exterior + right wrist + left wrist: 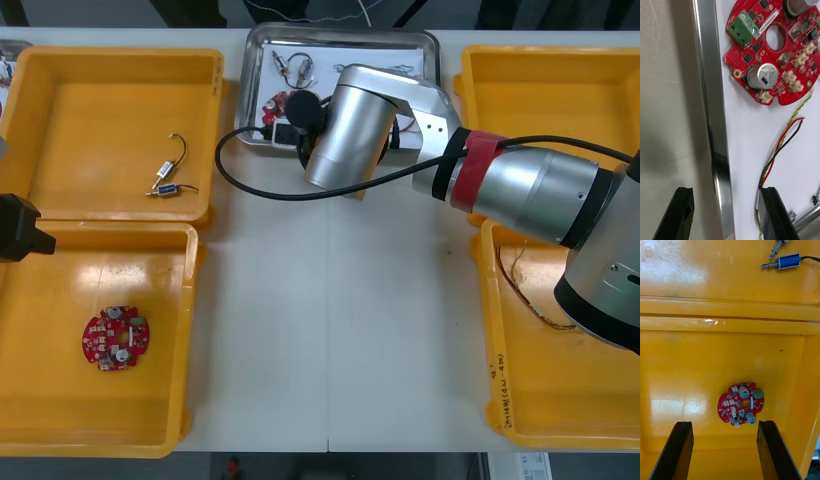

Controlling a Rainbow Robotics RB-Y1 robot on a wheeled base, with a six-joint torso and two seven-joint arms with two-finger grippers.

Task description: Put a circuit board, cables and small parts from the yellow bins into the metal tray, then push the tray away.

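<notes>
Astride the rim of the metal tray [709, 93]: I am holding my right end effector [727, 192] with its fingers apart, one over the desk [666, 93] and the other over the tray's white inside.
Inside the tray: a red circuit board [771, 56] is lying just beside the cables [786, 138].
Over the near left yellow bin [100, 430]: I am hovering my left end effector [724, 423], fingers apart, with a second circuit board [741, 409] lying on the bin floor beyond them.

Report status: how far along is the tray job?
Done: metal tray holds a circuit board, red and yellow cables and small metal parts. In hand: right tool, open, straddles the tray's rim. Remaining: the push, apparently. Left tool hangs open over a yellow bin.
</notes>
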